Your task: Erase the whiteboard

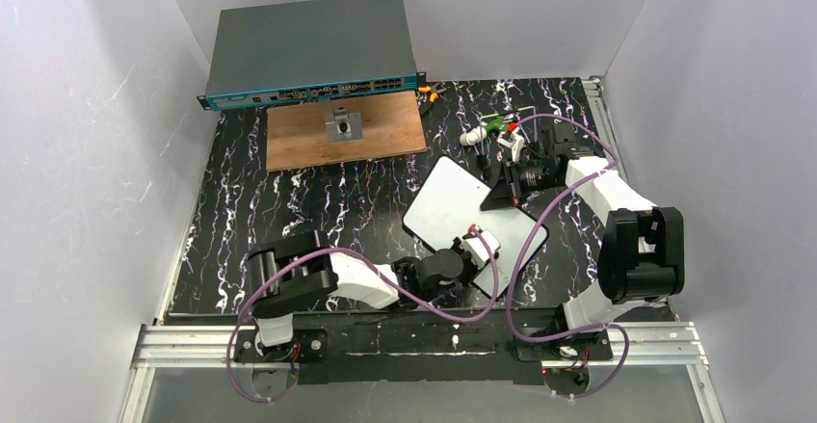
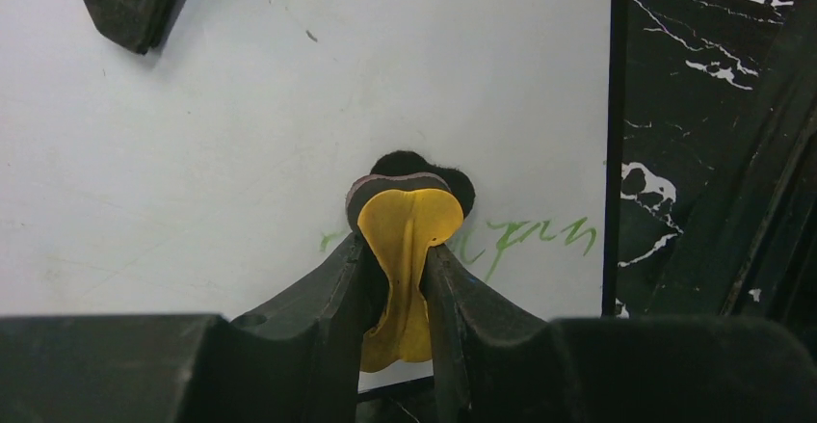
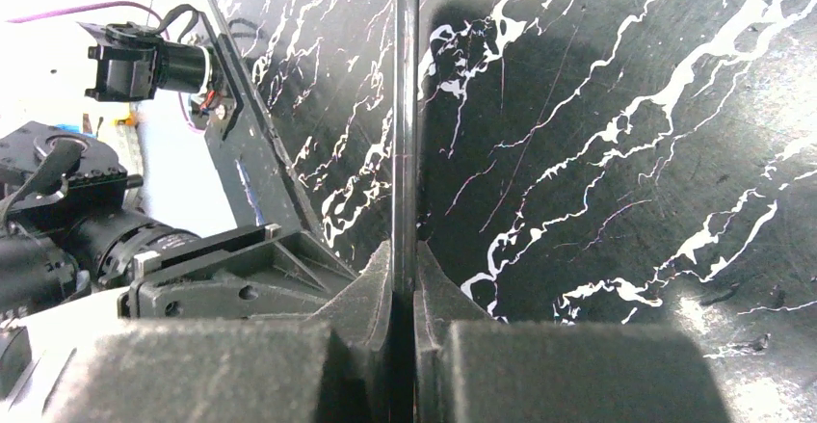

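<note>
The whiteboard [image 1: 448, 201] lies tilted on the black marbled table, mid-right. In the left wrist view the whiteboard [image 2: 241, 124] fills the frame, with green handwriting [image 2: 540, 235] near its right rim. My left gripper [image 2: 397, 259] is shut on a yellow eraser [image 2: 405, 225] whose dark felt end presses on the board by the left part of the writing. In the top view the left gripper [image 1: 472, 245] is over the board's near part. My right gripper [image 1: 508, 190] is shut on the board's right edge. That edge shows edge-on as a thin dark rim [image 3: 406, 105] between the right gripper's [image 3: 405, 274] jaws.
A brown wooden board [image 1: 385, 139] with a small metal part [image 1: 343, 126] lies at the back. A grey network switch [image 1: 308, 52] stands behind it. Markers and small items [image 1: 491, 129] lie at the back right. White walls close in the table.
</note>
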Robot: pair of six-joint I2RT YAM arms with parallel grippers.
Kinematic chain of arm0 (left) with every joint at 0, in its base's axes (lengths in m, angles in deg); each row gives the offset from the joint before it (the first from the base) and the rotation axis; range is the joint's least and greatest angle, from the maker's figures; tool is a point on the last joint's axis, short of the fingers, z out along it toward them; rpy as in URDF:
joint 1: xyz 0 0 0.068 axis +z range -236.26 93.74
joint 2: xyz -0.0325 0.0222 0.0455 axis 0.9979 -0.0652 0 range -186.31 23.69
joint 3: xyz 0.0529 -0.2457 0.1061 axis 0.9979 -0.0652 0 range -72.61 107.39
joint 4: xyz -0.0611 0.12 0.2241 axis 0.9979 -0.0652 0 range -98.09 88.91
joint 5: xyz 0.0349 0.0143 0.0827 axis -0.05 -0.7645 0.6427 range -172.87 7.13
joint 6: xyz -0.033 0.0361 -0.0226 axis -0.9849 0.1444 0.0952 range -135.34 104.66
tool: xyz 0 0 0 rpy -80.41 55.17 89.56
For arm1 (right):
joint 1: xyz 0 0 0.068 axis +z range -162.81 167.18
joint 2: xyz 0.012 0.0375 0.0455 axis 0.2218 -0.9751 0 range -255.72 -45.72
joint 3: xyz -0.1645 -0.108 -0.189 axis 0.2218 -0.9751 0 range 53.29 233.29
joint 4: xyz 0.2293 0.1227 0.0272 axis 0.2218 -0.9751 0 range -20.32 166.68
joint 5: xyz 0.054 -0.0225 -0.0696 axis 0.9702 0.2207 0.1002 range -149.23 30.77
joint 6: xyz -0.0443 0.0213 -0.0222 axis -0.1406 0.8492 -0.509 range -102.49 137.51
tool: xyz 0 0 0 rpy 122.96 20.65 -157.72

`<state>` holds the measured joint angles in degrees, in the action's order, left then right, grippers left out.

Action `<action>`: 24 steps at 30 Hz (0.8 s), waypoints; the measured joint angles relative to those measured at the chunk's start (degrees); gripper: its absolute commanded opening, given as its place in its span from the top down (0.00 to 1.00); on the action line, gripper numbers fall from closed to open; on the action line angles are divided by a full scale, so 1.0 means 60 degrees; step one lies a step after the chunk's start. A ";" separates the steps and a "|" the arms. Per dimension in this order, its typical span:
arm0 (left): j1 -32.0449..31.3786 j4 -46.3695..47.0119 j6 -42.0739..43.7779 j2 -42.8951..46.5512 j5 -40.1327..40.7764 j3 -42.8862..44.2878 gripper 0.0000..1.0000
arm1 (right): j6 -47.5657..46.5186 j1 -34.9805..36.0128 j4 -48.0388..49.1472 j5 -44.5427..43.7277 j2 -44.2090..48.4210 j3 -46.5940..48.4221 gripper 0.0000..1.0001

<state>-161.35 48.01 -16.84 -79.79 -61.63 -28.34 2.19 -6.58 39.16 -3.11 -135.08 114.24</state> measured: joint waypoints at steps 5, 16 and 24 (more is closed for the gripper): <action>0.0124 -0.0627 -0.0229 -0.0080 0.0499 0.0608 1.00 | -0.0007 -0.0029 0.0044 -0.0007 0.0000 0.0000 0.99; 0.1315 -0.0597 -0.1461 0.0317 0.0769 0.0127 1.00 | 0.0273 -0.0102 0.0266 -0.0229 0.0000 0.0000 0.99; 0.1049 0.0288 -0.0896 0.0361 0.0546 -0.0477 1.00 | 0.0193 -0.0051 0.0106 -0.0204 0.0000 0.0000 0.99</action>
<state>-155.06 49.74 -22.21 -77.63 -58.35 -31.20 3.35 -6.88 39.79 -4.33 -135.08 114.24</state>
